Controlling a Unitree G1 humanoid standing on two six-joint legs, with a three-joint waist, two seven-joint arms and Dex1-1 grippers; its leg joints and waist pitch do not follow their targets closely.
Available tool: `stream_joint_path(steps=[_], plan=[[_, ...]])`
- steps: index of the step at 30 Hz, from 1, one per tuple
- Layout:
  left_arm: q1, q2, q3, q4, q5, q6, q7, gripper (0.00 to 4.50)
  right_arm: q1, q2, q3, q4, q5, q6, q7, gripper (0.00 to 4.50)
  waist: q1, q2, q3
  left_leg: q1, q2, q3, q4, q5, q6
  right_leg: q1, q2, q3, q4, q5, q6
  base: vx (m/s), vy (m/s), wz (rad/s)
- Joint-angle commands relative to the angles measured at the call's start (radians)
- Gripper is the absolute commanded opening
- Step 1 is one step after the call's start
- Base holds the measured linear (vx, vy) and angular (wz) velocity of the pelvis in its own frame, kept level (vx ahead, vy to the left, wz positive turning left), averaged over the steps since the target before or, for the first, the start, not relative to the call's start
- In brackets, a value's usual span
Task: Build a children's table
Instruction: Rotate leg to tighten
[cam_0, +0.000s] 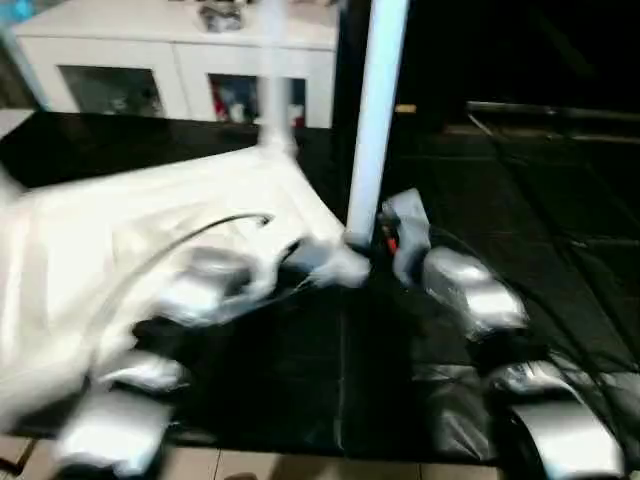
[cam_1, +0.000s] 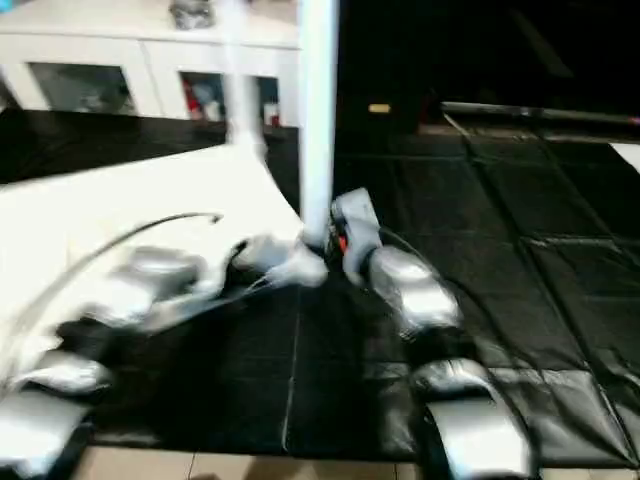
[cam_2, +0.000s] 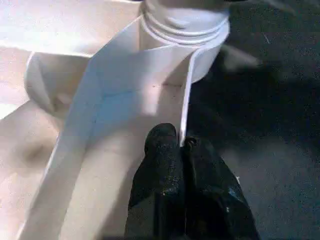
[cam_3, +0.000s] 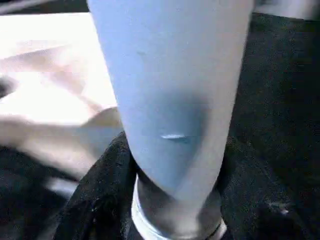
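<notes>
Left gripper (cam_2: 181, 145) pinching tabletop rim (cam_2: 186, 95), right gripper (cam_3: 172, 165) clasping leg (cam_3: 170, 75)

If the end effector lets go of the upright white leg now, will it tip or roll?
The leg stands tall and slim in a corner socket, so it would probably tip if seated loosely. Round and smooth, it would likely roll on the black mat.

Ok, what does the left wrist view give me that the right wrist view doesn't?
Left wrist view: the left hand, fingers shut together at a thin wall under the tabletop, and the corner socket with the ringed end of the leg in it. Right wrist view: the right hand close up, with black fingers on either side of the leg just above that ringed end. Shared: the leg, the white tabletop and the black mat.
</notes>
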Motion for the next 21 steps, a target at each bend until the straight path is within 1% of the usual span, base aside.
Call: stream_joint_path(steps=[1,2,3,4,5,6,7,8,9,10,13,14,15,16,17,18,19,21], plan=[[-0.056,-0.062,0.047,-0.017,-0.039,-0.023,0.131,0.00,-0.005,0.127,0.095,0.028,0.013,0.021,0.048,2.04,0.003,-0.002,-0.072,0.003,0.040,-0.017,-0.067,-0.118,0.028,0.060,-0.101,0.065,-0.082,-0.223,-0.163,0.000,0.000,0.00],[-0.058,-0.066,0.046,-0.017,-0.037,-0.023,0.136,0.00,-0.008,0.129,0.100,0.030,0.007,0.011,0.044,2.04,0.003,-0.002,-0.072,0.003,0.040,-0.017,-0.067,-0.118,0.028,0.060,-0.101,0.065,-0.082,-0.223,-0.163,0.000,0.000,0.00],[-0.057,-0.069,0.042,-0.024,-0.032,-0.023,0.138,0.00,-0.009,0.134,0.101,0.031,0.004,-0.009,0.039,2.36,0.003,-0.004,-0.073,0.001,0.038,-0.016,-0.066,-0.100,0.043,0.061,-0.101,0.065,-0.078,-0.189,-0.169,0.000,0.000,0.00],[-0.052,-0.062,0.035,-0.040,-0.027,-0.020,0.115,0.00,-0.007,0.137,0.091,0.028,0.020,-0.038,0.055,2.68,0.004,-0.004,-0.073,0.001,0.038,-0.015,-0.064,-0.085,0.058,0.063,-0.101,0.065,-0.075,-0.162,-0.174,0.000,0.000,0.00],[-0.052,-0.062,0.035,-0.040,-0.027,-0.020,0.115,0.00,-0.007,0.137,0.091,0.028,0.020,-0.038,0.055,2.68,0.005,-0.003,-0.073,0.000,0.038,-0.015,-0.065,-0.083,0.061,0.063,-0.101,0.065,-0.075,-0.159,-0.176,0.000,0.000,0.00],[-0.048,-0.056,0.031,-0.045,-0.024,-0.019,0.103,0.00,-0.004,0.137,0.087,0.024,0.025,-0.044,0.066,2.78,0.003,-0.004,-0.073,-0.001,0.039,-0.016,-0.065,-0.082,0.064,0.063,-0.101,0.064,-0.074,-0.156,-0.177,0.000,0.000,0.00],[-0.038,-0.037,0.023,-0.054,-0.022,-0.025,0.072,0.00,0.006,0.124,0.093,0.016,0.019,-0.059,0.091,2.91,0.002,-0.002,-0.072,0.001,0.041,-0.017,-0.067,-0.087,0.065,0.062,-0.100,0.063,-0.075,-0.160,-0.179,0.000,0.000,0.00],[-0.040,-0.037,0.026,-0.046,-0.018,-0.029,0.071,0.00,0.009,0.125,0.092,0.011,0.008,-0.061,0.083,2.91,0.000,-0.003,-0.072,0.002,0.042,-0.017,-0.067,-0.092,0.065,0.063,-0.101,0.064,-0.075,-0.160,-0.182,0.000,0.000,0.00],[-0.040,-0.035,0.027,-0.041,-0.016,-0.028,0.066,0.00,0.013,0.125,0.092,0.005,0.002,-0.063,0.085,3.13,-0.001,-0.004,-0.072,0.001,0.042,-0.016,-0.067,-0.091,0.066,0.062,-0.100,0.064,-0.075,-0.153,-0.185,0.000,0.000,0.00],[-0.036,-0.029,0.023,-0.043,-0.013,-0.031,0.052,0.00,0.018,0.121,0.090,-0.001,0.001,-0.063,0.091,3.13,-0.001,-0.003,-0.071,0.002,0.043,-0.016,-0.067,-0.095,0.067,0.062,-0.101,0.064,-0.075,-0.155,-0.186,0.000,0.000,0.00],[-0.015,0.004,0.005,-0.064,-0.014,-0.037,-0.001,0.00,0.028,0.089,0.090,-0.012,0.009,-0.077,0.122,3.50,-0.002,-0.004,-0.070,0.001,0.043,-0.017,-0.068,-0.104,0.068,0.064,-0.103,0.065,-0.076,-0.175,-0.185,0.000,0.000,0.00],[-0.011,0.011,0.001,-0.068,-0.014,-0.037,-0.010,0.00,0.030,0.081,0.090,-0.013,0.011,-0.077,0.126,3.50,-0.003,-0.003,-0.070,0.001,0.044,-0.018,-0.069,-0.100,0.068,0.064,-0.104,0.065,-0.075,-0.170,-0.186,0.000,0.000,0.00],[-0.006,0.020,-0.002,-0.074,-0.014,-0.037,-0.023,0.00,0.031,0.070,0.091,-0.013,0.012,-0.085,0.141,3.61,-0.003,-0.002,-0.071,0.002,0.044,-0.017,-0.068,-0.100,0.069,0.063,-0.103,0.066,-0.074,-0.164,-0.188,0.000,0.000,0.00],[0.013,0.059,-0.016,-0.092,-0.014,-0.056,-0.085,0.00,0.040,0.025,0.091,-0.016,0.018,-0.111,0.211,3.85,-0.001,0.000,-0.072,0.003,0.046,-0.019,-0.068,-0.099,0.069,0.063,-0.104,0.065,-0.072,-0.156,-0.193,0.000,0.000,0.00],[0.018,0.070,-0.021,-0.096,-0.014,-0.067,-0.105,0.00,0.042,0.013,0.090,-0.016,0.021,-0.121,0.232,3.85,-0.003,-0.001,-0.071,0.003,0.047,-0.017,-0.068,-0.103,0.076,0.062,-0.102,0.066,-0.072,-0.144,-0.196,0.000,0.000,0.00],[0.023,0.088,-0.024,-0.100,-0.016,-0.071,-0.133,0.00,0.044,-0.006,0.089,-0.020,0.027,-0.120,0.264,3.96,-0.001,0.002,-0.072,0.003,0.048,-0.017,-0.066,-0.097,0.079,0.062,-0.102,0.066,-0.070,-0.122,-0.203,0.000,0.000,0.00],[0.028,0.104,-0.027,-0.103,-0.018,-0.083,-0.159,0.00,0.046,-0.022,0.089,-0.024,0.032,-0.121,0.292,4.03,-0.001,0.001,-0.072,0.002,0.047,-0.016,-0.066,-0.095,0.083,0.062,-0.101,0.066,-0.068,-0.112,-0.207,0.000,0.000,0.00],[0.035,0.123,-0.032,-0.108,-0.021,-0.106,-0.195,0.00,0.048,-0.042,0.091,-0.031,0.035,-0.122,0.326,4.16,0.001,0.003,-0.073,0.002,0.048,-0.016,-0.065,-0.087,0.088,0.062,-0.099,0.065,-0.066,-0.094,-0.215,0.000,0.000,0.00]])
